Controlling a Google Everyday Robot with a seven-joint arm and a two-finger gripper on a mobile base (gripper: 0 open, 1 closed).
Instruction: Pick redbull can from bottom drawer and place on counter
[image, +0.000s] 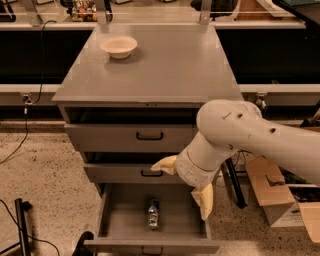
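Alignment is what this step calls for: the reach down to the can (153, 214), judging from how things lie. The can sits near the middle of the open bottom drawer (150, 244), apart from all its walls; whether it stands or lies cannot be told from this angle. The tool (179, 192) hangs in front of the middle drawer (125, 172), above the bottom drawer's right half, with its two pale fingers (204, 200) spread wide and nothing between them. The can is at about 7 o'clock from it. A good approach would bring the tool over the can first, then lower it straight, with both fingers clear of the drawer walls and of the middle drawer's front. The fingers should straddle the slim body before closing, since a brush from one finger could tip or roll so light a can. The bench (170, 65) has bare room for the later placement, the bowl (119, 46) sitting toward its 11 o'clock corner.
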